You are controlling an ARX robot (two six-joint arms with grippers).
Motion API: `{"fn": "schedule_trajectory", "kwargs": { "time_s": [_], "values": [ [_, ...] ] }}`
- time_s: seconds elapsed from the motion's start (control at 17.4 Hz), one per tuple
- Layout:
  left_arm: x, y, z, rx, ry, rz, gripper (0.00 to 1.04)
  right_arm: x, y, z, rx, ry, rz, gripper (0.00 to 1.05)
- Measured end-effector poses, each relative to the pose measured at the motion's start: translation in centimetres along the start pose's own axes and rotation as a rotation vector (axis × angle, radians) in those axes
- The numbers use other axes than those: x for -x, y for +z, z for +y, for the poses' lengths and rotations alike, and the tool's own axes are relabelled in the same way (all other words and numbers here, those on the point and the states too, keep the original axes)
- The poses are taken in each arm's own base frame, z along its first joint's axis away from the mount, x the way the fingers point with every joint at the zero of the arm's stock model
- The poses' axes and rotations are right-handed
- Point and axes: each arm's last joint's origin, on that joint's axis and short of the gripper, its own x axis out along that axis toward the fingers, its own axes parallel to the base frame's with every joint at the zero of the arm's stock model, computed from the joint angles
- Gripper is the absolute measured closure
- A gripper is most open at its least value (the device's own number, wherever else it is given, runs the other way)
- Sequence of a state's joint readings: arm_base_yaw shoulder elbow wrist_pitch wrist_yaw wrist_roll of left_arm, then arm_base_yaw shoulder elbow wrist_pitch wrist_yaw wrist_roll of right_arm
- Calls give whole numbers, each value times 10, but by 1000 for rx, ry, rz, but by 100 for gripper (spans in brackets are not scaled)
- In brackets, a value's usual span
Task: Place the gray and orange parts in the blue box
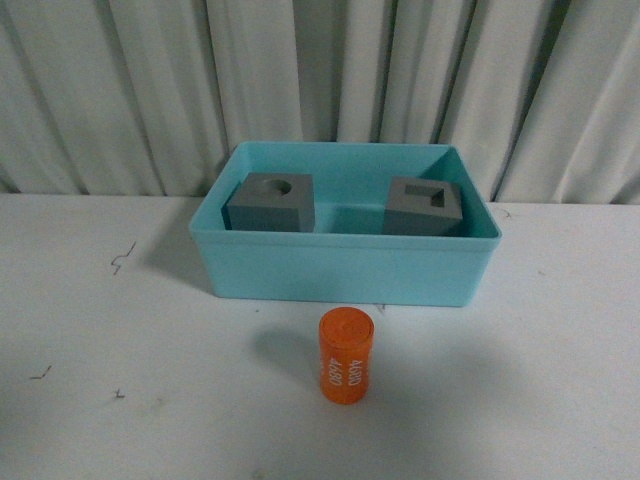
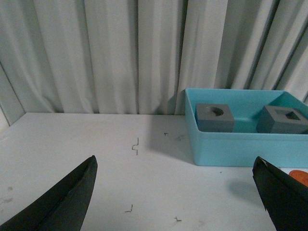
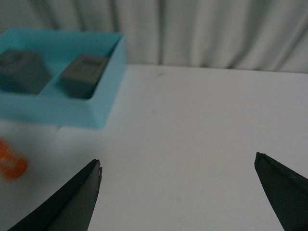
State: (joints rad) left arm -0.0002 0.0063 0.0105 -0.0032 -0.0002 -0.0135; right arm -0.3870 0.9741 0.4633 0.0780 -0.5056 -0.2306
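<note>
Nearest to me, the left gripper point(image 2: 174, 161) and right gripper point(image 3: 178, 160) both hang above the white table point(image 1: 120, 400), jaws spread wide, nothing held.

Beyond them the orange cylinder point(image 1: 345, 356) rests on the table just in front of the blue box point(image 1: 340, 270), apart from its wall, apparently standing on end. Inside the box sit the gray cube with the round recess point(image 1: 268, 203) and the gray cube with the rectangular recess point(image 1: 425, 207), well apart.

Judgement: only the cylinder is outstanding. I would bring either arm down centred over it, close across the curved side, lift clear of the front rim, and release into the free floor between the cubes.
</note>
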Motion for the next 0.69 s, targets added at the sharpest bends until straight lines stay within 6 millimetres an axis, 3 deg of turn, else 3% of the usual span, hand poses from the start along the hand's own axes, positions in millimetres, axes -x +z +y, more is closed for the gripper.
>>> {"fn": "schedule_trajectory", "kwargs": {
  "time_s": [0.11, 0.23, 0.34, 0.52, 0.69],
  "values": [
    [0, 0, 0, 0, 0, 0, 7, -34, -12, 7, 79, 319, 188, 6],
    [0, 0, 0, 0, 0, 0, 7, -70, -31, 30, 260, 613, 343, 6],
    [0, 0, 0, 0, 0, 0, 7, -102, -31, 45, 431, 683, 302, 6],
    [0, 0, 0, 0, 0, 0, 7, -147, -32, 74, 510, 757, 305, 6],
    [0, 0, 0, 0, 0, 0, 7, -173, -35, 105, 550, 820, 314, 6]
  ]
}}
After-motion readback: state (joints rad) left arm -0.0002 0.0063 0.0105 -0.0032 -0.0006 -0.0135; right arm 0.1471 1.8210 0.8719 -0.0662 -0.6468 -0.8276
